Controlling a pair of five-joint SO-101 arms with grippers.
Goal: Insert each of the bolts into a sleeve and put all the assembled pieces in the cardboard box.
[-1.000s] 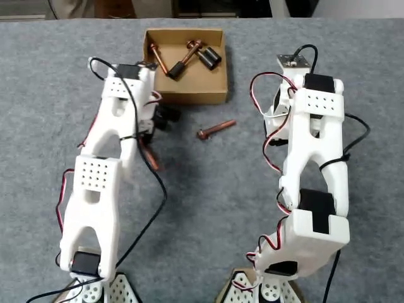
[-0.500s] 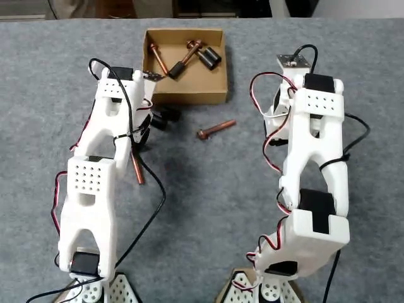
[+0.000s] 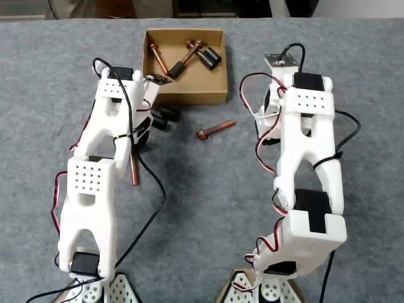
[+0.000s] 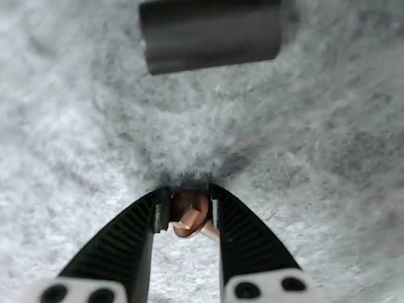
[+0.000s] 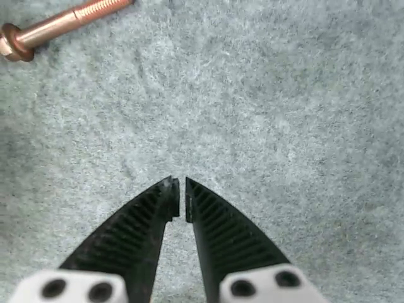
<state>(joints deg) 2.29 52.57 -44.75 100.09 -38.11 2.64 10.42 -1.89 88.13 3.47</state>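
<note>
My left gripper point(image 4: 188, 192) is shut on the head of a copper bolt point(image 4: 189, 213). In the high view that bolt point(image 3: 134, 169) points toward the table's near edge beside the left arm. A black sleeve point(image 4: 210, 33) lies on the felt just ahead of the fingers, and in the high view the sleeve point(image 3: 168, 115) sits below the cardboard box point(image 3: 189, 96). A second bolt point(image 3: 216, 129) lies loose between the arms. My right gripper point(image 5: 180, 191) hovers low over bare felt, shut on nothing, with the loose bolt point(image 5: 63, 28) ahead of it.
Inside the box lie a bare bolt point(image 3: 156, 57) and two bolts pushed into dark sleeves point(image 3: 205, 53). Grey felt point(image 3: 208, 202) covers the table, with free room between the arms. Cables loop off both arms.
The left arm has drawn back from the sleeve with the bolt, which has swung to point down the table. The right arm has shifted a little left toward the loose bolt.
</note>
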